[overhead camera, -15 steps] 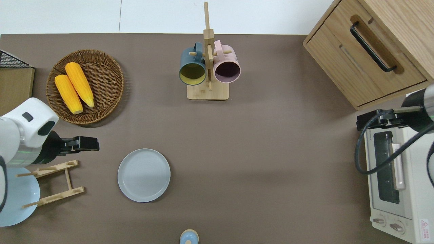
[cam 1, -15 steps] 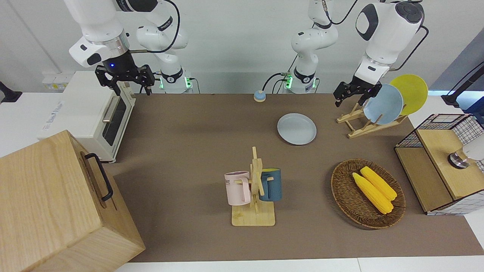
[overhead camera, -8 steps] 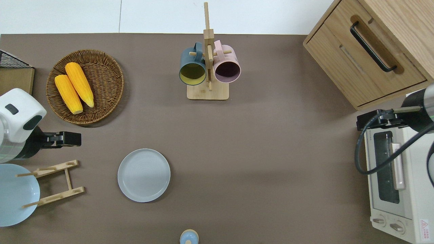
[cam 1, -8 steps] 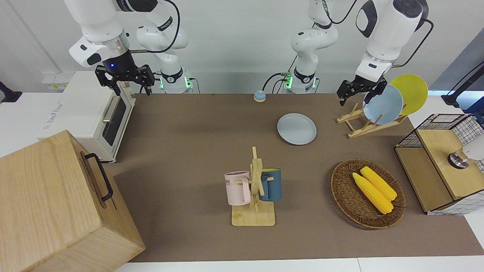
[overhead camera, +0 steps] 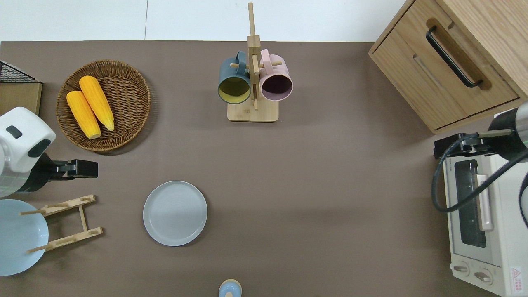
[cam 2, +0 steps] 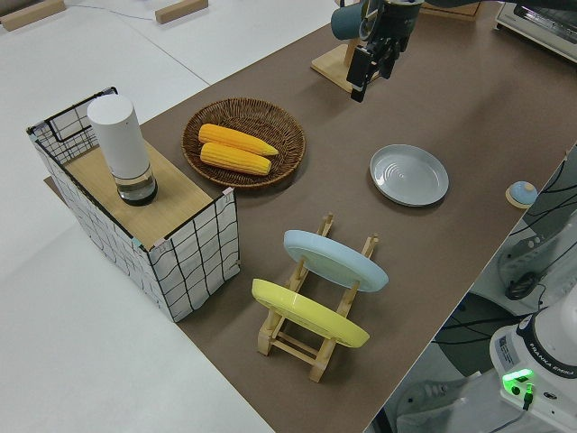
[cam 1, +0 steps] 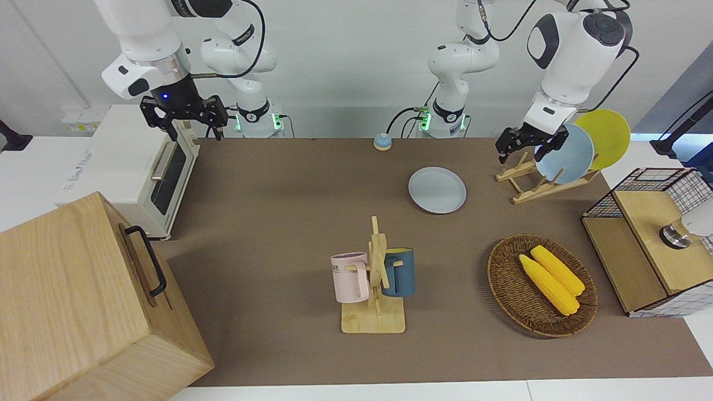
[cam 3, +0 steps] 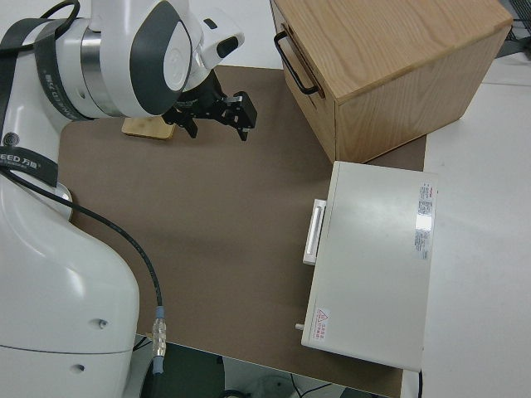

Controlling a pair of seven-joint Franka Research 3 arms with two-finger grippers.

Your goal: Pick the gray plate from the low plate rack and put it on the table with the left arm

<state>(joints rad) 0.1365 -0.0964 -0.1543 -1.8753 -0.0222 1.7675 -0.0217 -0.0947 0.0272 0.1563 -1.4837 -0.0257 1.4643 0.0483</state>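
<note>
One gray plate (overhead camera: 175,213) lies flat on table (overhead camera: 330,185), between low plate rack (overhead camera: 66,222) and small blue bell (overhead camera: 229,288), well apart from rack. Rack holds only sky-blue plate (cam 1: 563,153) and yellow plate (cam 1: 604,138). Left gripper (overhead camera: 84,168) empty, up in air over bare table between wicker basket with corn (overhead camera: 103,105) and rack; fingers spread. Right arm parked. Judgement: placement step looks complete, retreat phase in hand; next move calls only for left arm clearing away, no further grasp.
</note>
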